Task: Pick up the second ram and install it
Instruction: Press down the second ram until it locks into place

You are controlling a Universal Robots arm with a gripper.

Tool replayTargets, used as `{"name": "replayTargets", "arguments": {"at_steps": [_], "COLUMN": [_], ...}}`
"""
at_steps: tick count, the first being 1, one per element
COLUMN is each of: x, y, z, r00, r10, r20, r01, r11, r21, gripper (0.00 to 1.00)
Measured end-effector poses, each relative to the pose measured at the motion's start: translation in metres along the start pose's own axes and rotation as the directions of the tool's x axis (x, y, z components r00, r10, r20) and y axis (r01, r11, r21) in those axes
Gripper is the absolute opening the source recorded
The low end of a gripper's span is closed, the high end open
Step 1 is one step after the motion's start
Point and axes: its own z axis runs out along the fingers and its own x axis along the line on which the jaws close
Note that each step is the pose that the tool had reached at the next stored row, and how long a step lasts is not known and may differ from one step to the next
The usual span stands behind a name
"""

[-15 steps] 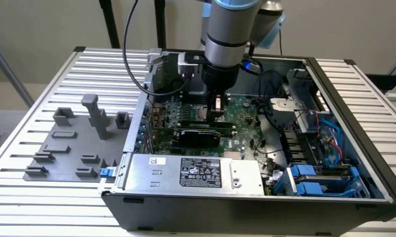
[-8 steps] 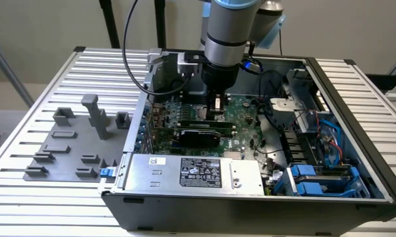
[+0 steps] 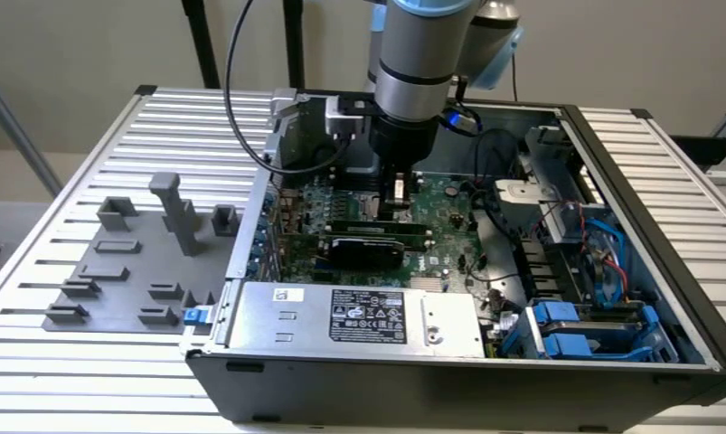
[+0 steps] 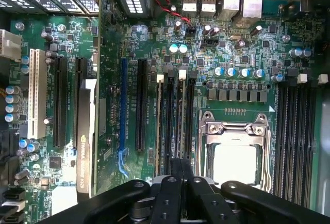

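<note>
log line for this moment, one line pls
arm: over motherboard inside open case | gripper: low above ram slots, beside cpu socket | ram: on edge in the slots under gripper

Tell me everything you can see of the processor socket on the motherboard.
The processor socket is a square frame of shiny silver metal, lying flat on the green motherboard. Its centre shows a pale, plain square, and no cooler covers it. Long black memory slots run along two opposite sides of it. Nothing touches it.
</note>
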Motion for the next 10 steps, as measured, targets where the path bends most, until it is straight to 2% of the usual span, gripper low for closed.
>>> {"name": "replayTargets", "arguments": {"at_steps": [10], "x": [-0.0027], "y": [0.0007], "z": [0.0071], "r00": [1.0000], "r10": [0.002], "r20": [0.0043], "r01": [-0.002], "r11": [1.0000], "r21": [0.0002], "gripper": [0.00]}}
